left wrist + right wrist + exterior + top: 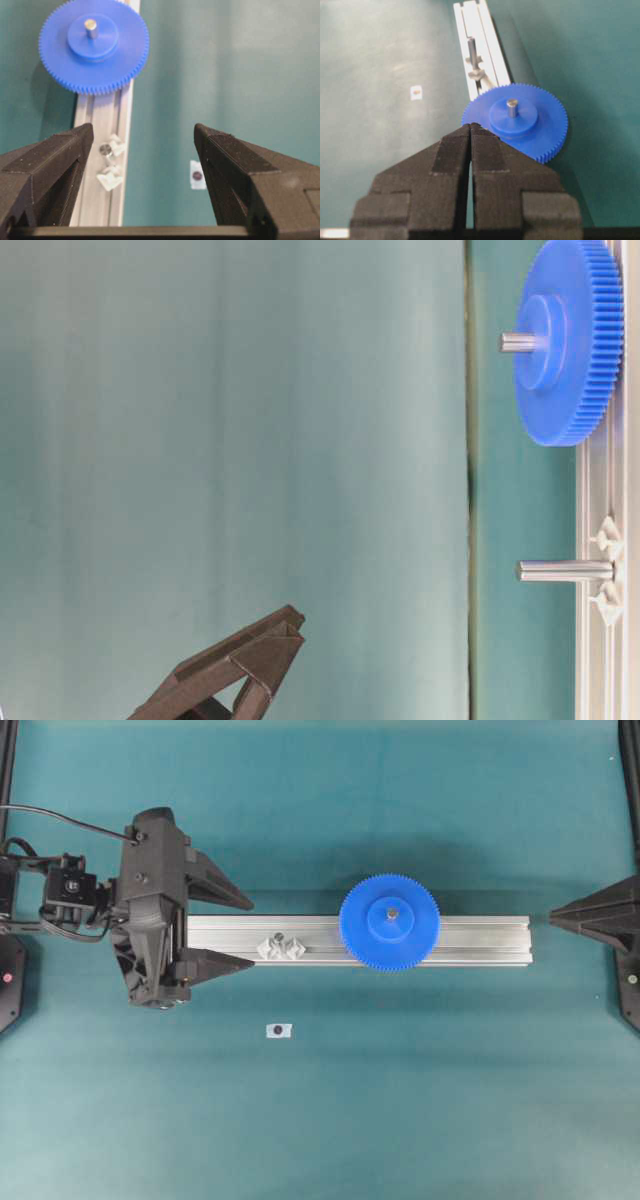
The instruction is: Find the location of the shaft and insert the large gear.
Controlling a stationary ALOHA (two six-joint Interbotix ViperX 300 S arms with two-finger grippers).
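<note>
The large gear [390, 945] [94, 60] [550, 125], bright blue and toothed, lies flat on the silver rail [480, 940]. The shaft [392, 911] [91, 27] [512, 106] pokes up through its hub. In the table-level view the gear [570, 340] sits low on that shaft [518, 341]. A second, bare pin [281, 938] [105, 149] [560, 570] stands between clear mounts further left. My left gripper [250, 932] [143, 132] is open at the rail's left end, holding nothing. At the right edge, my right gripper [553, 916] [471, 125] is shut and empty, clear of the gear.
A small white tag with a dark dot [278, 1031] [197, 175] [416, 92] lies on the teal mat in front of the rail. Dark frame posts run along the left and right edges of the overhead view.
</note>
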